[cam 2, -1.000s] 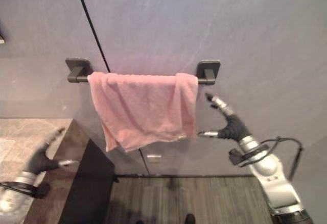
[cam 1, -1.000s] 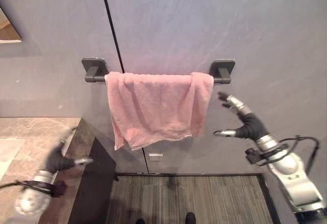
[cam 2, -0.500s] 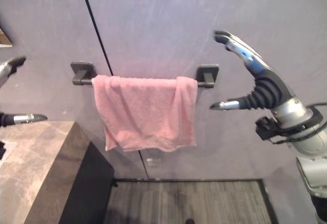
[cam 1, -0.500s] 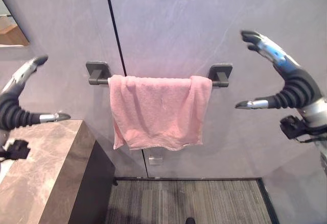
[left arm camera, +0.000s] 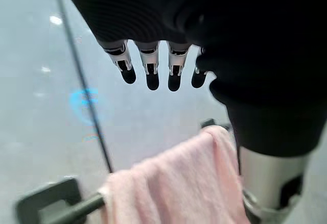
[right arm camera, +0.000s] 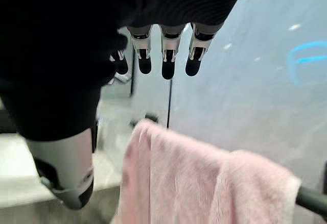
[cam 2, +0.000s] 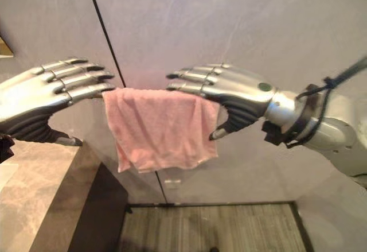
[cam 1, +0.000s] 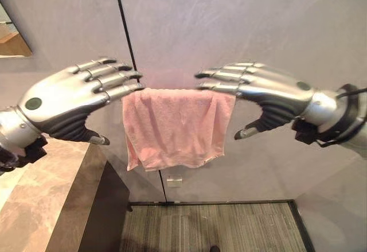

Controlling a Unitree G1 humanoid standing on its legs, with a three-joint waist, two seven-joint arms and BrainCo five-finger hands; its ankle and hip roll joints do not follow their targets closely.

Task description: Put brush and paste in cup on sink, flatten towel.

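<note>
A pink towel [cam 1: 172,131] hangs over a dark bar [left arm camera: 76,209] on the grey wall, bunched into a fold at its right end, with an uneven lower edge. My left hand [cam 1: 63,100] is held open, palm down, its straight fingers [left arm camera: 149,73] reaching over the towel's top left corner. My right hand [cam 1: 275,91] is open too, fingers [right arm camera: 166,63] stretched over the towel's top right part, thumb hanging beside the cloth. Neither hand holds the towel. The hands cover the bar's brackets in the eye views.
A marble counter [cam 1: 34,206] with a dark side panel [cam 1: 106,206] stands at the lower left. A ribbed mat [cam 1: 212,226] covers the floor below the towel. A small wall plate [cam 1: 174,178] sits under the towel.
Both hands have swung in from wide apart at the sides to just over the towel's top edge, palms down.
</note>
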